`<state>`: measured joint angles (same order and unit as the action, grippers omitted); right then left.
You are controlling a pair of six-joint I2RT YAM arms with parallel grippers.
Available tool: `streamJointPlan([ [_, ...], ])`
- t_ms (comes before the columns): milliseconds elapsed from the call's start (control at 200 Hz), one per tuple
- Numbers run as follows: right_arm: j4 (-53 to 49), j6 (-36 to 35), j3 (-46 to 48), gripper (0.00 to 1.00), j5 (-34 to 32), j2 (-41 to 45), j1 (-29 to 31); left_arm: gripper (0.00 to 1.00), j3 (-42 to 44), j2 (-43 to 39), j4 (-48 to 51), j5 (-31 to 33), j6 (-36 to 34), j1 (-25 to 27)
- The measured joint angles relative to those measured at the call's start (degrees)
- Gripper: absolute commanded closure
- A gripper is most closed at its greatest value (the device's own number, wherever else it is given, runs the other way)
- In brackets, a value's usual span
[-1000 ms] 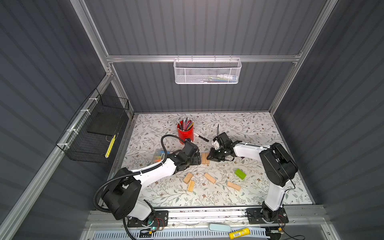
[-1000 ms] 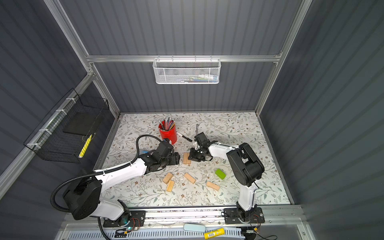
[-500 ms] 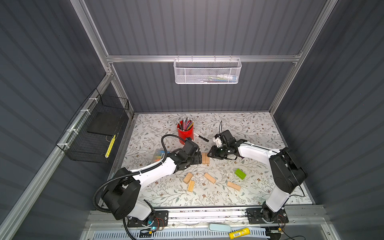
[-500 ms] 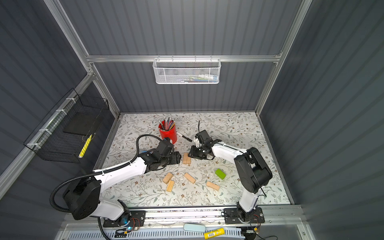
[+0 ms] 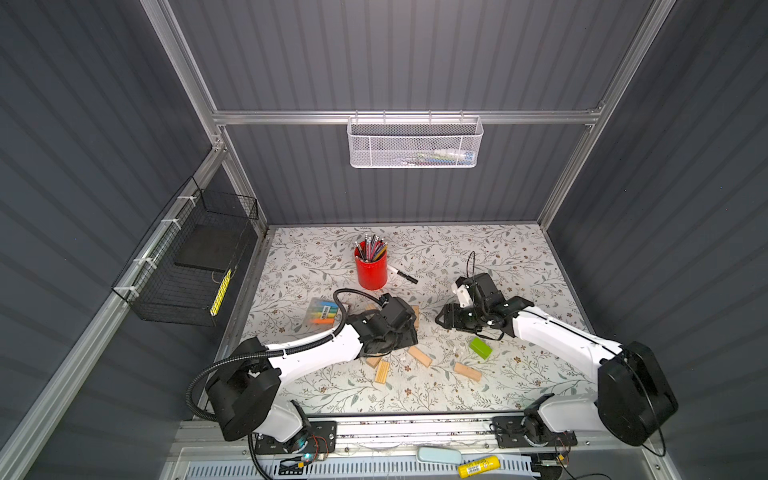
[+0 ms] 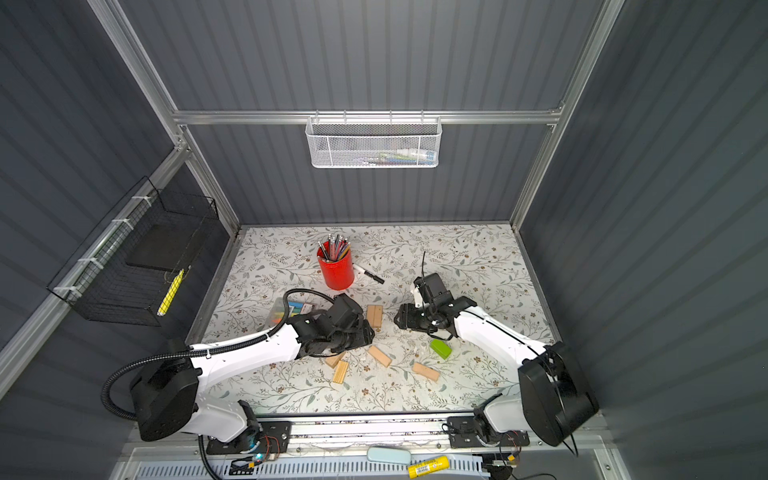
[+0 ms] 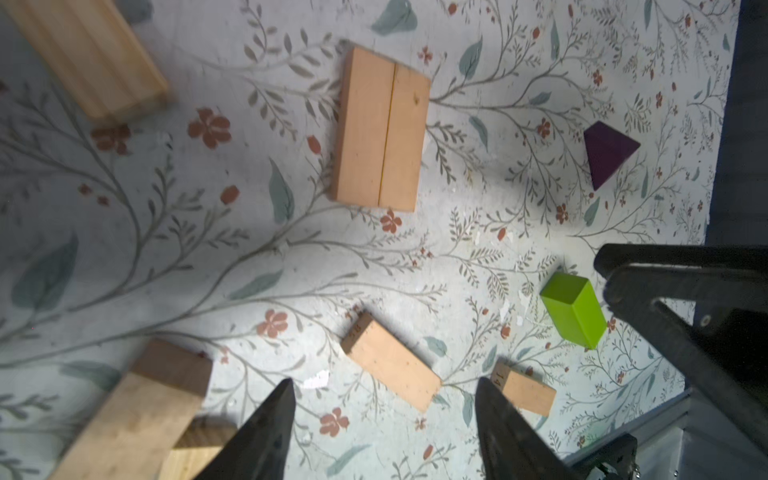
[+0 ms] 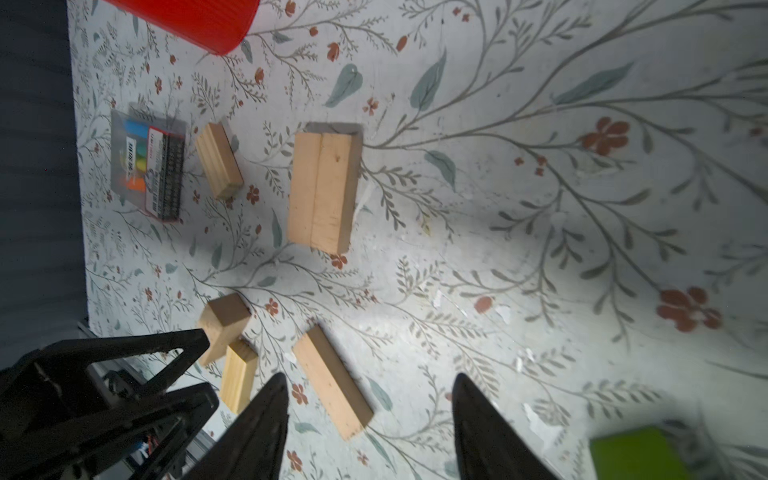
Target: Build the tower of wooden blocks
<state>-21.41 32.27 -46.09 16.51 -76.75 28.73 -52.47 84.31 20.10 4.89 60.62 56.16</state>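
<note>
**A:** The right pincer [image 8: 369, 376] has let go and backed away from the two pale blocks [image 6: 374, 316]. Its jaws are spread wide now, with nothing between them.

**B:** Those two lie flat on the surface [image 5: 478, 249], side by side and touching, between the arms. I'd call that the tower's base.

**A:** It's only a base, with nothing stacked on it yet. The left pincer [image 7: 384, 384] hovers just beside it, jaws parted and empty too.

**B:** What's left? The green block [image 5: 481, 348] lies loose near the right arm. The purple block [image 7: 609, 156] sits apart on the surface, and I can't find it from above.

**A:** Four more pale blocks [image 5: 419, 356] are scattered along the front, two of them touching. A fifth [image 8: 218, 160] lies beside the crayon packet [image 8: 149, 166].

**B:** So it's early going, with nearly every block left to place.
</note>
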Motion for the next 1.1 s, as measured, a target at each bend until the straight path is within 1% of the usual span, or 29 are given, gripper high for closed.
streamJointPlan([
  [170, -2.7, -0.8, 3.3, 0.21, -0.1, 5.0, -1.5, 0.30, 0.0, 0.0, 2.8, 2.3, 7.3, 4.5],
  [280, -3.1, -1.2, 4.9, 0.15, 0.7, 6.4, -4.0, 0.30, -0.3, 1.2, 2.8, 3.0, 11.1, 6.5],
  [360, -3.1, -1.4, 5.6, 0.09, 1.1, 6.8, -5.5, 0.30, -2.3, 4.9, 4.0, 3.7, 13.5, 8.0],
  [445, -2.8, -1.8, 5.6, 0.05, 1.9, 6.8, -6.0, 0.31, -4.6, 8.9, 4.8, 4.2, 15.4, 9.2],
  [540, -1.7, -1.8, 5.9, 0.01, 3.7, 6.8, -6.9, 0.33, -6.1, 11.6, 5.4, 4.5, 17.2, 9.9],
  [695, -0.2, -1.8, 6.8, 0.01, 5.0, 6.8, -8.8, 0.36, -9.2, 15.6, 6.8, 5.2, 19.0, 10.2],
  [876, 0.8, -2.0, 6.9, 0.01, 5.8, 6.9, -10.4, 0.41, -13.5, 20.3, 7.8, 5.7, 19.1, 10.2],
  [1101, 1.4, -2.8, 7.4, 0.01, 6.4, 7.1, -11.7, 0.51, -18.5, 24.3, 11.3, 7.2, 18.4, 10.2],
])
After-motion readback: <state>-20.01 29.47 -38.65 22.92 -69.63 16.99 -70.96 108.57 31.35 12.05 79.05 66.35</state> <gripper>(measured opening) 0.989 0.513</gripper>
